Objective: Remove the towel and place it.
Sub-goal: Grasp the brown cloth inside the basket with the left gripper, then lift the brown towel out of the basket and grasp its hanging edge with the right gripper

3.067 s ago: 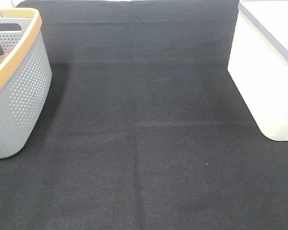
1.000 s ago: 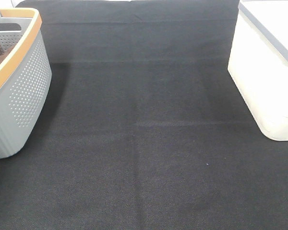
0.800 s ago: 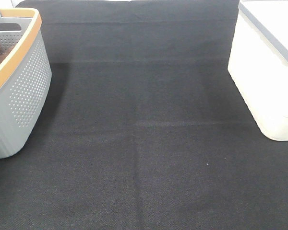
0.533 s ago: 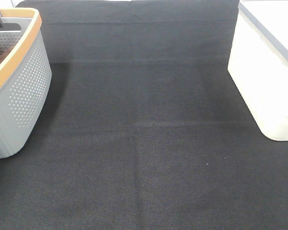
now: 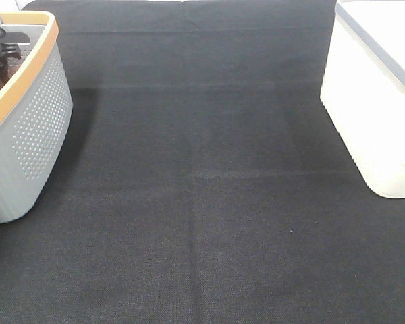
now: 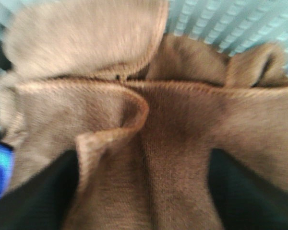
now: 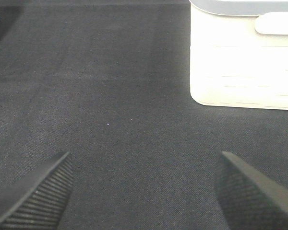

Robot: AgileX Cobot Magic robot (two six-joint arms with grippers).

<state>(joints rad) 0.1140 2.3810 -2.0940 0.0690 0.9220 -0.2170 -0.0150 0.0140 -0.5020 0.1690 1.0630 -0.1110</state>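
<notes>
Since the left gripper (image 6: 143, 160) sits wide open over the towel (image 6: 192, 124) bunched inside the grey basket (image 5: 37, 121), closing might catch just one loose fold; it could slip out on the lift; right gripper (image 7: 144, 160) is wide too, empty.

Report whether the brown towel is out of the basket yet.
In. The rust-brown microfibre towel lies bunched inside the grey perforated plastic basket, the open left hand astride it.
</notes>
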